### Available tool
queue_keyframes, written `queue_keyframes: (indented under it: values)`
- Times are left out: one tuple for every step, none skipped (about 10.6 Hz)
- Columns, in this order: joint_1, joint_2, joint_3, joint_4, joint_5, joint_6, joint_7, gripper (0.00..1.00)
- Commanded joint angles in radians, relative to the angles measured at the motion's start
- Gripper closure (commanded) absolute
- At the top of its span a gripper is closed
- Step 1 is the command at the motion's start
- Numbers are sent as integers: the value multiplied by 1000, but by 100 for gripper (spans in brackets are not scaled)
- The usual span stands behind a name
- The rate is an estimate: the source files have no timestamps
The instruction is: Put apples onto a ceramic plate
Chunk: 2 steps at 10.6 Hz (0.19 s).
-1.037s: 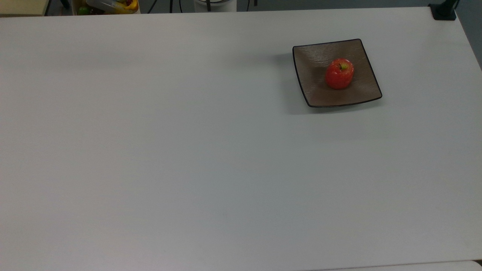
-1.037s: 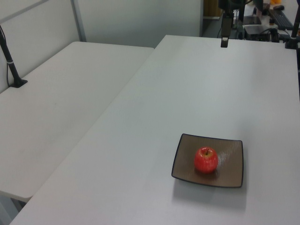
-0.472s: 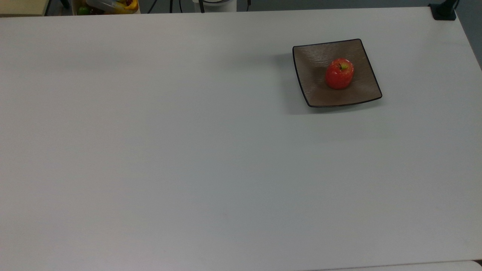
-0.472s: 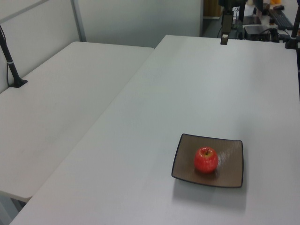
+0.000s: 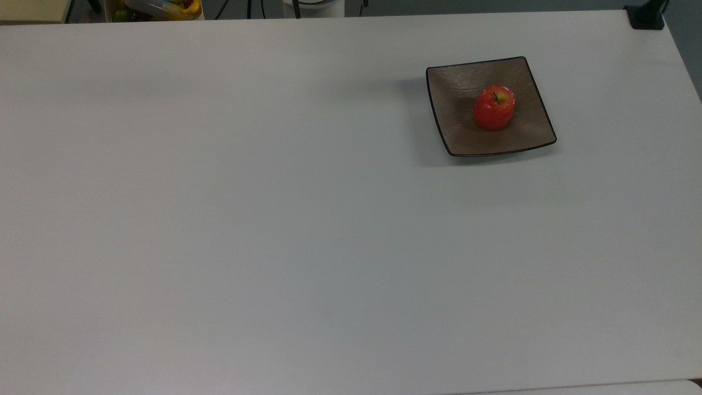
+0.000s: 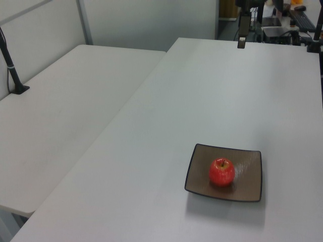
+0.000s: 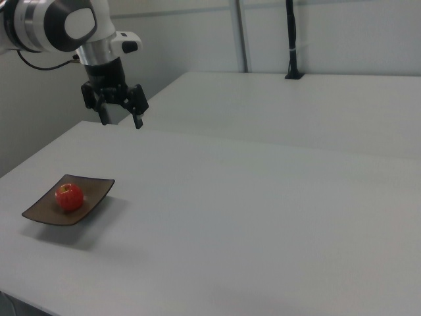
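One apple (image 5: pixel 494 107) sits mid-plate (image 5: pixel 460 82) at the top view's two o'clock on the worktop (image 5: pixel 274 219). Left view: apple (image 6: pixel 221 172) on plate (image 6: pixel 199 176), five o'clock. Right view: apple (image 7: pixel 68 196), plate (image 7: pixel 99 187) at eight o'clock; end effector (image 7: pixel 122 120) at ten o'clock, fingers apart, empty, well above the worktop.

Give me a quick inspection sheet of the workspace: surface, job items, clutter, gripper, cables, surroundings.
Surface: white table, bare apart from the plate.
Job's things: apple sits stem up near the middle of the plate; plate flat on the table, toward the top view's upper right.
Clutter: nothing seen on the table.
Gripper: gripper open, empty, raised above the table's far edge, apart from the plate.
Cables: dark cables beyond the top view's upper edge, off the table.
Surroundings: second white table alongside; bin of items past the far edge.
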Motion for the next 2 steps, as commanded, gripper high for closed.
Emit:
queue_keyframes:
  values:
    - [34,-19,-35,-30,19,28,9,0]
    - [33,-21,-35,-27,19,26,9,0]
